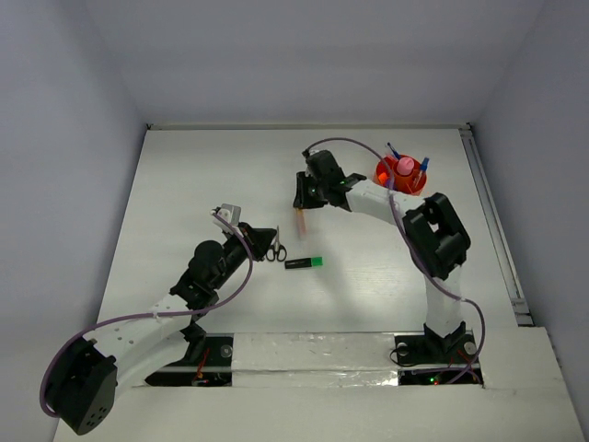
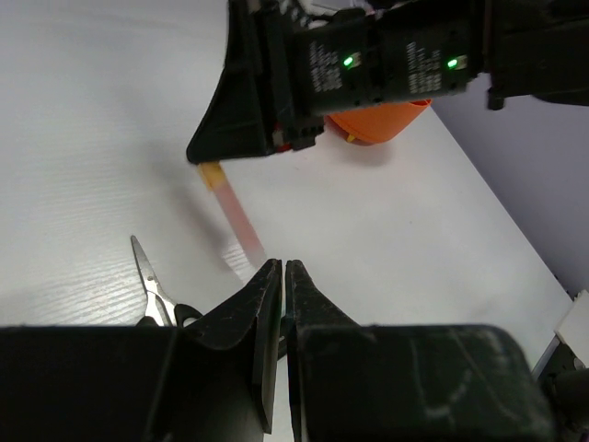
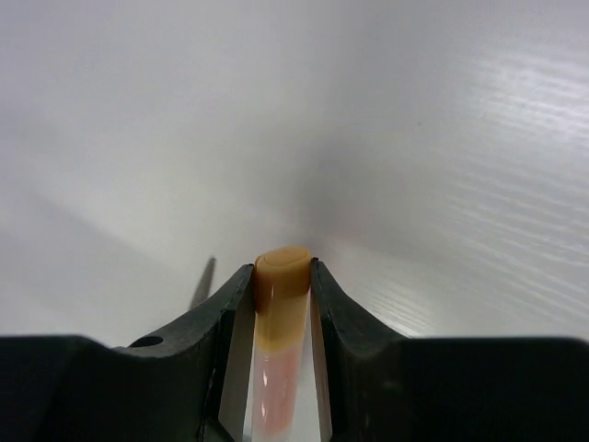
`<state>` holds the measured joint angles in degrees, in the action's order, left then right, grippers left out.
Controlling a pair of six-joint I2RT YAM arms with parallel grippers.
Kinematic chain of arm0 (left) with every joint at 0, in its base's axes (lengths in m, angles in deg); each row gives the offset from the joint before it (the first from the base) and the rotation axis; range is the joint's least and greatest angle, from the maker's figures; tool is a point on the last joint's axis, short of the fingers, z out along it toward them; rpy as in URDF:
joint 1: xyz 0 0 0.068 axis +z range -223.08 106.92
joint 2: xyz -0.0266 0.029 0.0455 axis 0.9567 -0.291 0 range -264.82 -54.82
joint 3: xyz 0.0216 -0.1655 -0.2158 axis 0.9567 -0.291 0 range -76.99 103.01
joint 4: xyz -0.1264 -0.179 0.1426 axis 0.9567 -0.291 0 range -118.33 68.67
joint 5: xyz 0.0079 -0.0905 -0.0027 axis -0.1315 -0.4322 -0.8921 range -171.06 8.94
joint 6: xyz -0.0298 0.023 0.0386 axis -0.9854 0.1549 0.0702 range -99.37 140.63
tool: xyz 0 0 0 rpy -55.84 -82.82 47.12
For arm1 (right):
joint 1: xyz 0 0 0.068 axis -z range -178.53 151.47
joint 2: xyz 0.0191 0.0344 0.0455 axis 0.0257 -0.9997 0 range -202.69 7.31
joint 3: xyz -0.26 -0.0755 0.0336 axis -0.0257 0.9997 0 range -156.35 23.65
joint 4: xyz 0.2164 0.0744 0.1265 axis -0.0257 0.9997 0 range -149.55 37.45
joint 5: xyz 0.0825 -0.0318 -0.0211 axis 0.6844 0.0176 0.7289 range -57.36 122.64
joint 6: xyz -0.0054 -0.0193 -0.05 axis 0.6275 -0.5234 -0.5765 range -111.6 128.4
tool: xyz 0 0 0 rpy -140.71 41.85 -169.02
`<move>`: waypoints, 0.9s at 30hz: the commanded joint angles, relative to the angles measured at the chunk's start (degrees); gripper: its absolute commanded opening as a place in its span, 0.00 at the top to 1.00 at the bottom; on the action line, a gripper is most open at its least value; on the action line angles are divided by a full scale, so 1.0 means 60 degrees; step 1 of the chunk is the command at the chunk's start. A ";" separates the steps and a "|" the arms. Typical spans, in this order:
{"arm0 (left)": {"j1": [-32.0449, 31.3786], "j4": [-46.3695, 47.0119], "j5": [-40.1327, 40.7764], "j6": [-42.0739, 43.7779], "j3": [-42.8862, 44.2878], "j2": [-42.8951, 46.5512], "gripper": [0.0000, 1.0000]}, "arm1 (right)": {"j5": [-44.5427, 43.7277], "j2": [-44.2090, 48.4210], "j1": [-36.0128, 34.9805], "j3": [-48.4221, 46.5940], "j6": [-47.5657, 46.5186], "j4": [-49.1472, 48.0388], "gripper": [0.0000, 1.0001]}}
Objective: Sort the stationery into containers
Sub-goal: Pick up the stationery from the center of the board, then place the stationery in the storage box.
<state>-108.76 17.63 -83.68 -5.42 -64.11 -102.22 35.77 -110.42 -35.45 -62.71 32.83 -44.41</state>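
Right gripper (image 1: 303, 203) is clamping a pink pen (image 3: 276, 368) near its amber cap. Delivery appears in hand, and it calls for a carry to the orange cup (image 1: 414, 182) off to its right, an apparently unobstructed path. Left gripper (image 2: 283, 276) is sitting closed, scissors (image 1: 277, 247) just beside its tips and a green highlighter (image 1: 304, 263) beyond them.

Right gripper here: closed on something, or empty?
Shut on the orange-capped pink pen. In the wrist view the right gripper has a finger pressed against each side of its cap.
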 commanded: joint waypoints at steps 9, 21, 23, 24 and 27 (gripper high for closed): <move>-0.0074 0.0464 -0.0122 0.0005 0.0079 0.0165 0.97 | -0.1064 0.4166 0.2036 0.2791 0.0455 -0.3416 1.00; -0.0074 0.0538 -0.0078 -0.0025 0.0035 0.0106 0.97 | -0.6512 0.6395 0.3356 0.4961 -0.1214 -0.5071 1.00; -0.0074 0.0509 -0.0106 -0.0025 0.0064 0.0048 0.97 | -0.6703 0.6409 0.3444 0.5208 -0.1374 -0.5551 1.00; -0.0074 0.0509 -0.0136 -0.0025 0.0093 0.0033 0.97 | -0.7052 0.6395 0.3445 0.5268 -0.1448 -0.5685 1.00; -0.0074 0.0509 -0.0136 -0.0010 0.0065 0.0062 0.97 | -0.7640 0.6292 0.3532 0.5239 -0.1653 -0.5760 1.00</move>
<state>-108.76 17.68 -83.96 -5.42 -64.11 -102.22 -2.02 -73.00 -15.17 -31.17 25.75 -72.52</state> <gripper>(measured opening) 0.032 0.327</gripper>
